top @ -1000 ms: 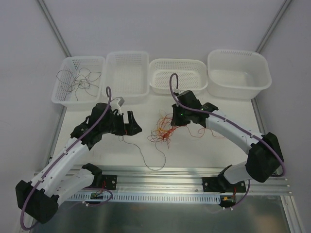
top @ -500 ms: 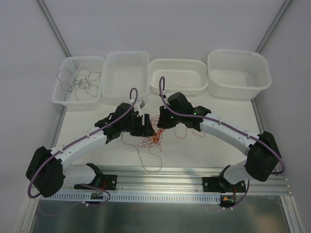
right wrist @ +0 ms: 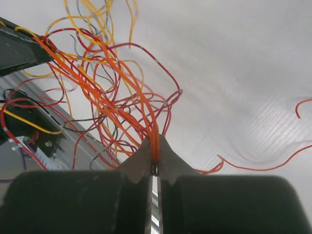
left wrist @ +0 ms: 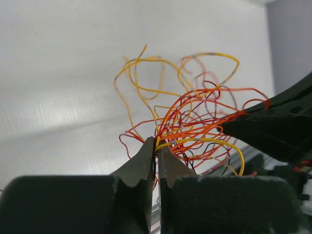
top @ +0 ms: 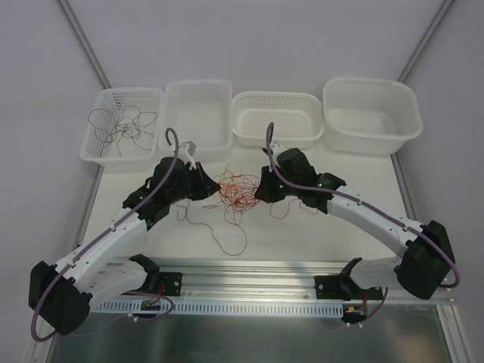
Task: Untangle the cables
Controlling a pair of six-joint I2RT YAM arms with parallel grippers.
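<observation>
The cables point(top: 236, 190) are a knot of thin orange, yellow, red and dark wires stretched between my two grippers above the table's middle. My left gripper point(top: 214, 189) is shut on yellow and orange strands at the knot's left side; its tips point(left wrist: 156, 144) pinch them in the left wrist view. On the knot's right side, my right gripper point(top: 260, 190) is shut on a bundle of orange strands point(right wrist: 152, 131), seen at its tips point(right wrist: 154, 146). A dark grey cable point(top: 227, 240) trails from the knot toward the near edge. More dark cables point(top: 119, 125) lie in the far-left basket.
Four white baskets line the back: the far-left basket point(top: 125, 91), a second point(top: 198, 83), a third point(top: 277, 96) and a solid tub point(top: 370, 82). Loose red wire point(top: 291, 209) lies under the right arm. A metal rail point(top: 249, 281) runs along the near edge.
My left gripper swung right into the knot, closed on strands and drew back left. The right gripper stayed shut and shifted slightly. The knot is now spread between them.
</observation>
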